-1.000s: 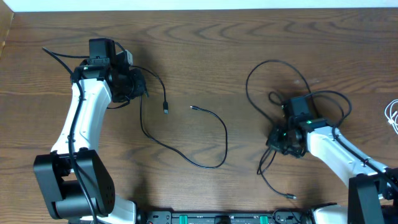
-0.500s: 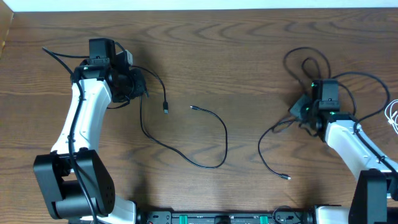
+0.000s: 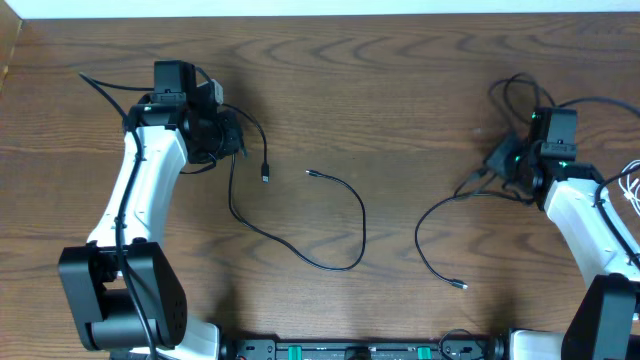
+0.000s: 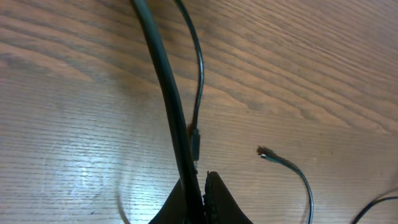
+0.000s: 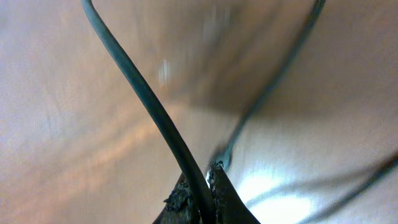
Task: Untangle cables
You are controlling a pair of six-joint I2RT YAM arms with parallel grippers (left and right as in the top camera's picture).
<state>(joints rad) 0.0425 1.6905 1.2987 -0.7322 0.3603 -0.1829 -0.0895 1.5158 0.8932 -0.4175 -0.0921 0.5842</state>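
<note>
Now, left gripper (image 3: 232, 143) clenched on one black cord (image 3: 300, 258) looping across the tabletop (image 3: 400, 80), right gripper (image 3: 495, 162) clamped on the other cord (image 3: 420, 245). Best lay each flat, well apart, clear of the white cord (image 3: 630, 180).

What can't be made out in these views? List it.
White cord: overhead, cut off by the right edge.
Right black cord: right wrist, blurred, its far end out of frame.
Left fingers: overhead, hidden beneath the wrist.
Left black cord: left wrist, runs off the top edge.

Evenly lit, sharp overhead; right wrist view blurred, with glare on the table (image 5: 273, 199).
</note>
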